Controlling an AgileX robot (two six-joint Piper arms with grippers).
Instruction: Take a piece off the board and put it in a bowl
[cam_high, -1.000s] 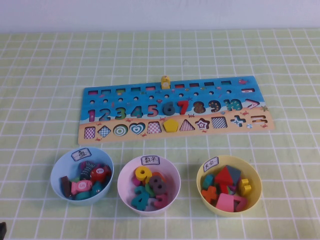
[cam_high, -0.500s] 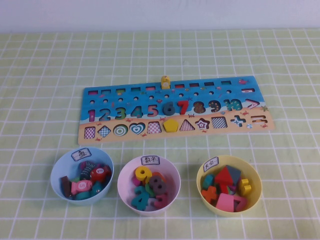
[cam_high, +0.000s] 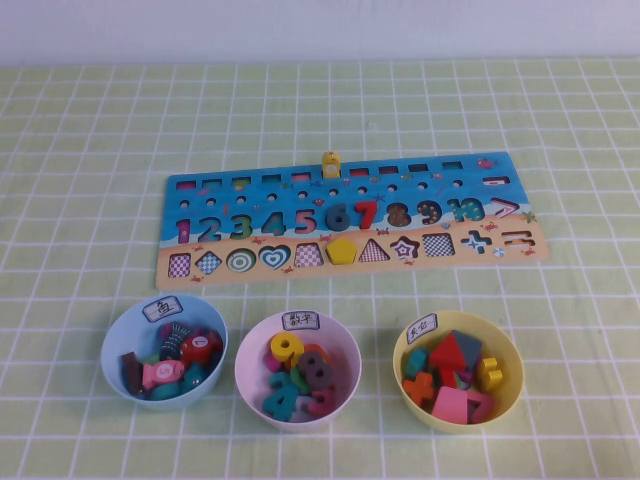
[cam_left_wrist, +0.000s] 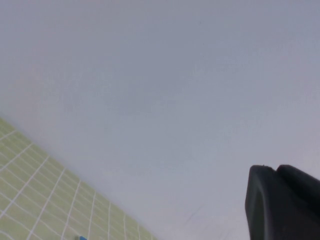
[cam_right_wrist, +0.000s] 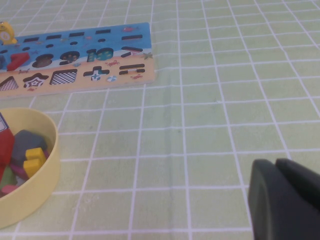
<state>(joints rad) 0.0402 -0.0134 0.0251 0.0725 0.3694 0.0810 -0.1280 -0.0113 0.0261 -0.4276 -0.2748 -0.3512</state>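
Small flat yellow pentagon piece (cam_high: 342, 250) seated in its slot on the tan near strip of the long blue-and-tan puzzle board (cam_high: 420, 195), midway along. Near and right of it, well apart, round yellow bowl (cam_high: 505, 400) holding coloured blocks. Left gripper (cam_left_wrist: 283, 202) raised facing the wall, right gripper (cam_right_wrist: 284, 199) above green checked cloth (cam_right_wrist: 210, 115) right of the bowl; pincers shut on nothing for both.

A tabletop (cam_high: 90, 130) under a pale green cloth with a white grid runs back to a plain white wall (cam_high: 320, 30), evenly lit.
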